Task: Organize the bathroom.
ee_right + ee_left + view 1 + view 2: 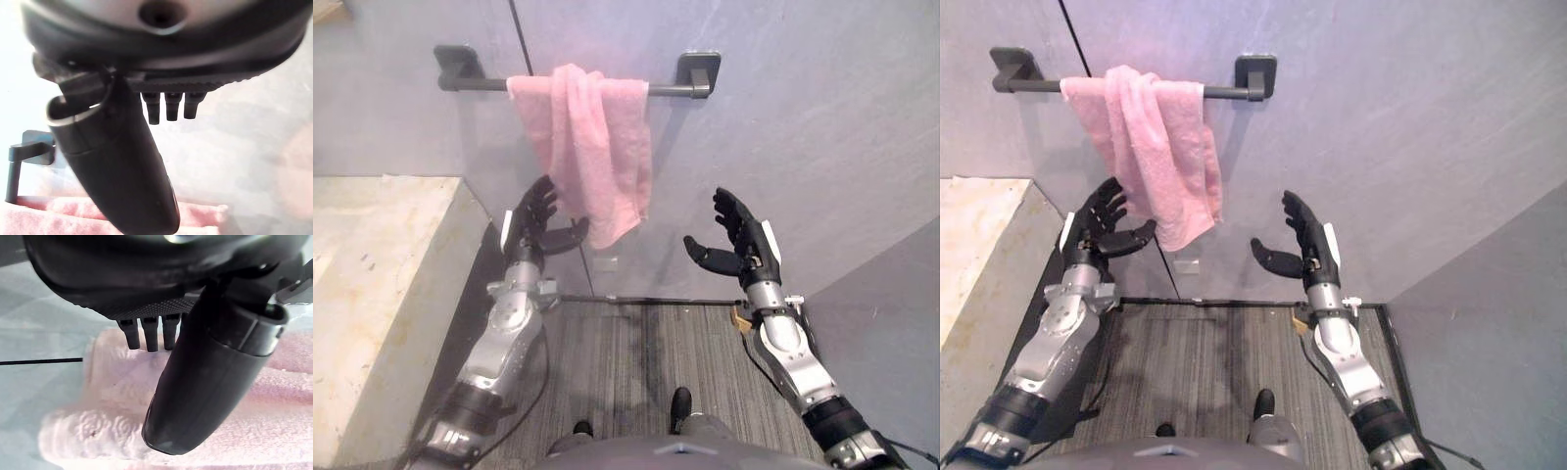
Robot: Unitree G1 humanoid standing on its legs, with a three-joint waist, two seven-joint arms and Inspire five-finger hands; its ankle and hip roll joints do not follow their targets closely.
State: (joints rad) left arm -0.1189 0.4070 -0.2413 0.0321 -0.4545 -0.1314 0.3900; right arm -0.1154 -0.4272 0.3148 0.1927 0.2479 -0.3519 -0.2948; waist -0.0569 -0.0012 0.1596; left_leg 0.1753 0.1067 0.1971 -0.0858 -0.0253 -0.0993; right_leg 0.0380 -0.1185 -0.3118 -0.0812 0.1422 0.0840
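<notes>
The pink towel [590, 147] hangs bunched over the wall bar [475, 84], apparently needing straightening, so the left hand [536, 223] beside its lower edge and the right hand [736, 237] both wait spread wide, empty.

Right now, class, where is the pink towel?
The pink towel hangs bunched over the dark wall rail, above the left hand, in the eye views.

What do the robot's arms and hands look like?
Both arms are shiny silver-grey metal with black bands near the elbows. The left hand and right hand are dark, with black fingers and thumbs and a white patch along the outer edge.
</notes>
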